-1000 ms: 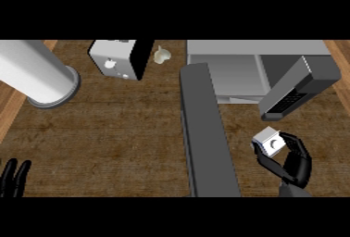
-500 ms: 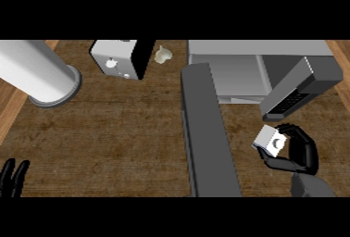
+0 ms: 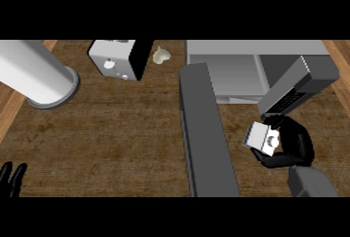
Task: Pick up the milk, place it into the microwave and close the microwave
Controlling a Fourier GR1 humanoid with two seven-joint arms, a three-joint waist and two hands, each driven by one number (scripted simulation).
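A small white milk carton is held above the counter, with my right hand curled round it, just in front of the microwave. The microwave stands at the back right with its cavity open. Its dark door swings out toward me, left of the carton. The control panel side slants just above my right hand. My left hand rests at the lower left edge, fingers up and relaxed.
A large white cylinder lies at the back left. A white toaster-like appliance stands at the back, with a garlic bulb beside it. Wooden counter edges show at the far left and far right.
My right hand has carried the milk carton up and away from me, closer to the microwave's opening, and turned it. The left hand has stayed put.
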